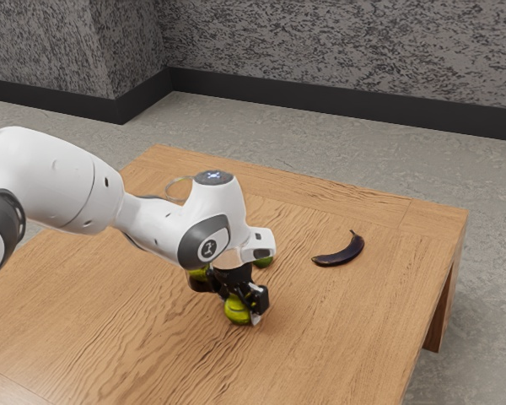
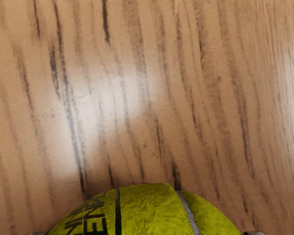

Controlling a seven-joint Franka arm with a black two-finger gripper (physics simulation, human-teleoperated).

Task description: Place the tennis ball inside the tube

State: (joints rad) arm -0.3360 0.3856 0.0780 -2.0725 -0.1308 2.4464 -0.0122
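Observation:
The gripper is low over the table, its fingers on two sides of the yellow-green tennis ball. In the wrist view the ball lies at the lower edge, with the gripper fingertips against its two sides. Just behind the hand, on the exterior view's left of the held ball, is a yellow-green and black object, partly covered by the hand; whether it is the tube I cannot tell.
A dark purple banana-shaped object lies toward the exterior view's right on the wooden table. A green round thing is half hidden behind the hand. A thin clear rim shows behind the arm.

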